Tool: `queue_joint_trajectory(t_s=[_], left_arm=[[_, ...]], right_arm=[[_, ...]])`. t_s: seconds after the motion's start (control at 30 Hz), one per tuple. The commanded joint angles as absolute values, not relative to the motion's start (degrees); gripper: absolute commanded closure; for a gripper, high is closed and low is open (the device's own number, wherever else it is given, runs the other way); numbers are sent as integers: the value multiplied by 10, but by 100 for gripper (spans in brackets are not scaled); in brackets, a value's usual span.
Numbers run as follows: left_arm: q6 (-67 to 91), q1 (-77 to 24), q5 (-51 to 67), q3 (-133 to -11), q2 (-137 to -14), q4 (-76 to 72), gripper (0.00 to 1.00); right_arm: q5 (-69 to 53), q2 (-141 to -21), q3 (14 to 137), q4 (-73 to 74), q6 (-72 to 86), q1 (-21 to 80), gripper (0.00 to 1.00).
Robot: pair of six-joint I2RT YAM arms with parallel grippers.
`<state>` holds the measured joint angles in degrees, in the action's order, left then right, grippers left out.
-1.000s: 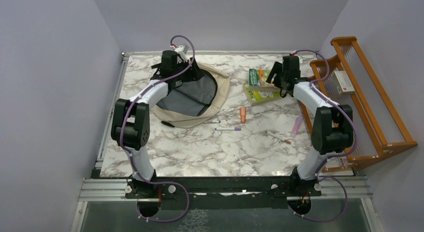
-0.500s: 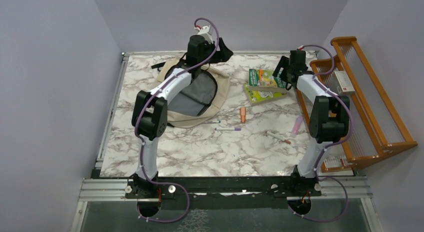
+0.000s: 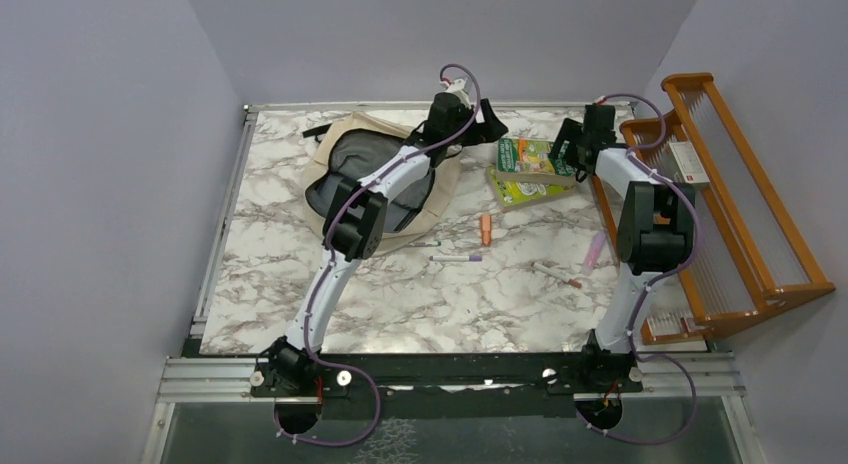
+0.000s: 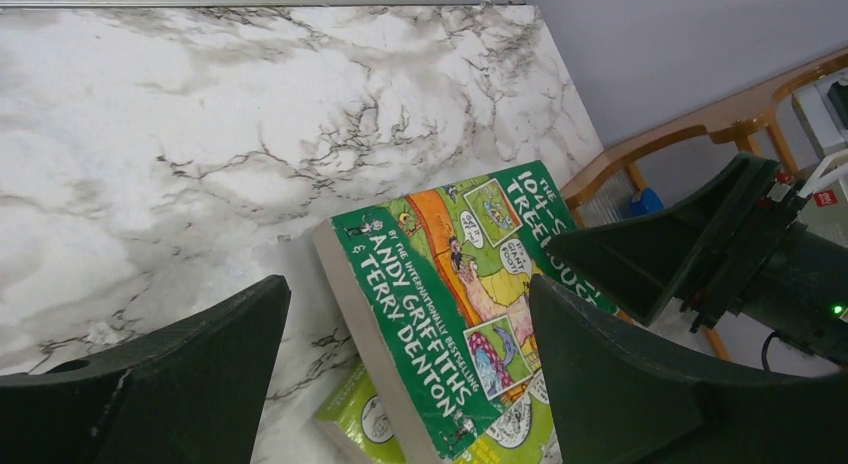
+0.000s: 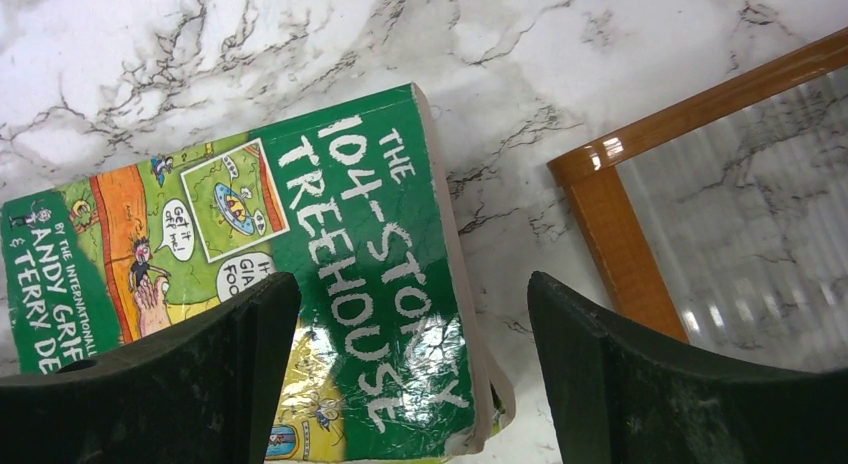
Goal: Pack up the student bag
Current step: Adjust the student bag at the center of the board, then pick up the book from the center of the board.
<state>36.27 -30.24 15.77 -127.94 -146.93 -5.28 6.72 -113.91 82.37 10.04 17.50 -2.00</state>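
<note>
Student bag [image 3: 446,182] sits at the far left of the bench [image 3: 400,294]. Right of it lies a book [image 3: 528,156], resting on the far part of a second book [image 3: 520,191]. A rack [image 3: 735,209] stands off the bench's right edge, near the books. In front of the books lies a marker [image 3: 486,228], a pen [image 3: 457,257] just before it and another pen [image 3: 558,275] further right.

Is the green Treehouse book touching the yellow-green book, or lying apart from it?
Touching. The left wrist view shows the green Treehouse book lying partly on top of the yellow-green book, whose cover sticks out from beneath it.
</note>
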Motion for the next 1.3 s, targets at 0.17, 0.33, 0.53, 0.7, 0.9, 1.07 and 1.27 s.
queue_joint_trajectory(t_s=[0.17, 0.33, 0.53, 0.7, 0.9, 1.07, 1.27], left_arm=[[427, -319, 177, -1338, -1542, -51, 10], [446, -323, 184, -1339, -1560, -40, 10], [467, -323, 208, -1354, -1582, -44, 10], [485, -323, 245, -1355, -1592, -64, 13], [489, -323, 285, -1347, -1597, -74, 15], [486, -323, 303, -1338, -1595, -81, 18], [484, -312, 307, -1309, -1574, -109, 40]], right_arm=[[22, -1165, 837, 78, 157, -28, 11], [-4, -1169, 834, 73, 146, -28, 12], [-44, -1171, 830, 69, 136, -28, 15], [-84, -1178, 833, 67, 127, -28, 20], [-137, -1186, 834, 58, 115, -28, 25], [-177, -1190, 833, 49, 102, -28, 27], [-160, -1181, 829, 51, 105, -28, 28]])
